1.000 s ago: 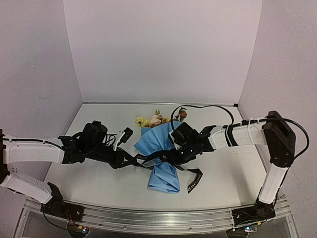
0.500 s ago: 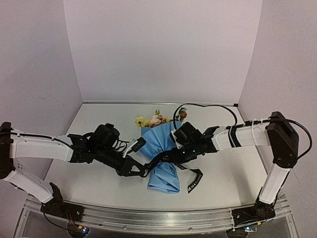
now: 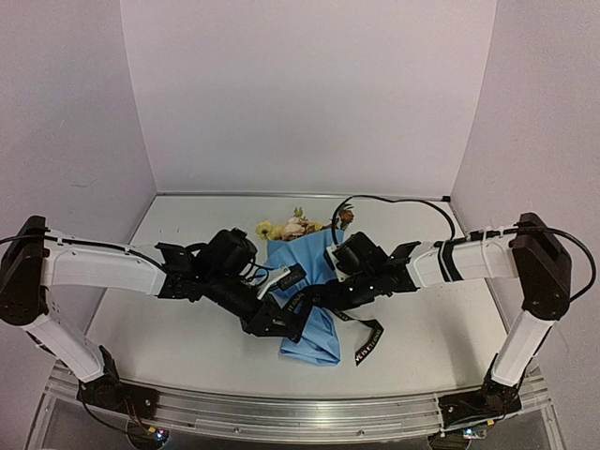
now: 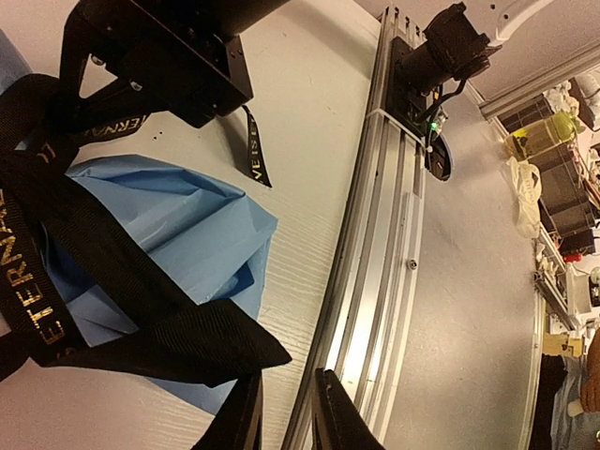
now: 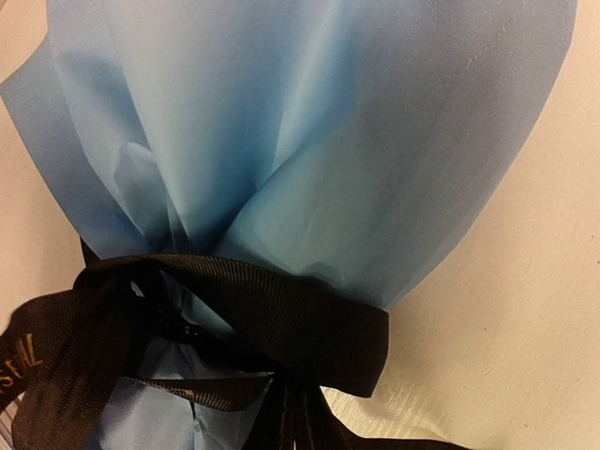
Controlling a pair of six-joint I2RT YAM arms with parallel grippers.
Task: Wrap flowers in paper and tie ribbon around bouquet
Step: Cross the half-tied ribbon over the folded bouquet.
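Note:
The bouquet lies on the table's middle, its flowers (image 3: 292, 227) pointing to the back wall. Its light-blue paper (image 3: 316, 343) (image 5: 309, 122) (image 4: 178, 225) is cinched at the waist by the black ribbon (image 5: 281, 328) (image 4: 141, 281). One lettered tail (image 3: 368, 339) trails to the right. My right gripper (image 3: 323, 298) (image 5: 300, 417) is at the waist, shut on ribbon strands. My left gripper (image 3: 284, 321) (image 4: 286, 377) sits just left of the waist with a narrow bare gap between its fingers. The ribbon's pointed end lies beside its left fingertip (image 4: 246, 394).
An aluminium rail (image 3: 309, 412) (image 4: 375, 281) runs along the near table edge. A black cable (image 3: 394, 200) loops over the table behind the right arm. White walls close in the back and both sides.
My left arm has swung right, up against the bouquet's waist, and its jaws have parted off the ribbon end. The right gripper has shifted slightly right, still shut.

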